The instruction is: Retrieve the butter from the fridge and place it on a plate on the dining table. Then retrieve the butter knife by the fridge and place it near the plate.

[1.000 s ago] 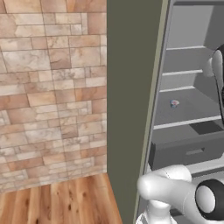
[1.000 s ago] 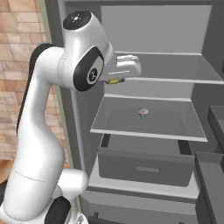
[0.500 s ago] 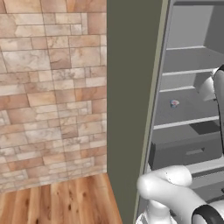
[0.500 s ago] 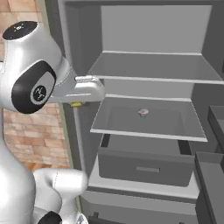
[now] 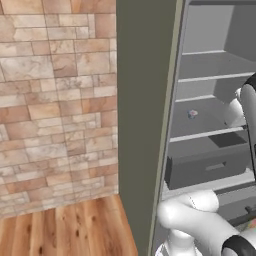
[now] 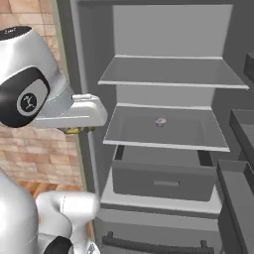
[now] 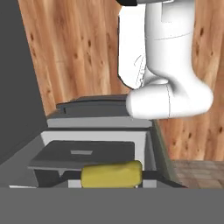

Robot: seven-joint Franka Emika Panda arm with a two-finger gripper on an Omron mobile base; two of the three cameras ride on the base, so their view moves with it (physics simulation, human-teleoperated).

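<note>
Butter: one yellow stick (image 7: pixel 111 174), lying crosswise at 6 o'clock in the hand view, right at the gripper end; a sliver of yellow (image 6: pixel 73 131) also peeks from under the white hand in the right base view.
Gripper: one (image 7: pixel 111 183); its fingertips show at the bottom of the hand view, one at each end of the butter. They stand narrowed around the butter, which sits between them.
Fridge: one (image 6: pixel 168 149), door open, grey inside.
Shelves: two flat shelves counted in the right base view, upper (image 6: pixel 173 74) and lower (image 6: pixel 166 131).
Drawer: one (image 6: pixel 161 176) under the lower shelf, with a short horizontal handle; also seen in the left base view (image 5: pixel 207 167).
Small round item: one (image 6: pixel 159 121), greyish, near the middle of the lower shelf; too small to identify. Seen too at 2 o'clock in the left base view (image 5: pixel 192 114).
Brick wall: one (image 5: pixel 57 105), at 9 o'clock in the left base view.
Wood floor: one (image 5: pixel 70 227), at 7 o'clock there.
Cut off: door bins at the right edge of the right base view, only partly seen.
</note>
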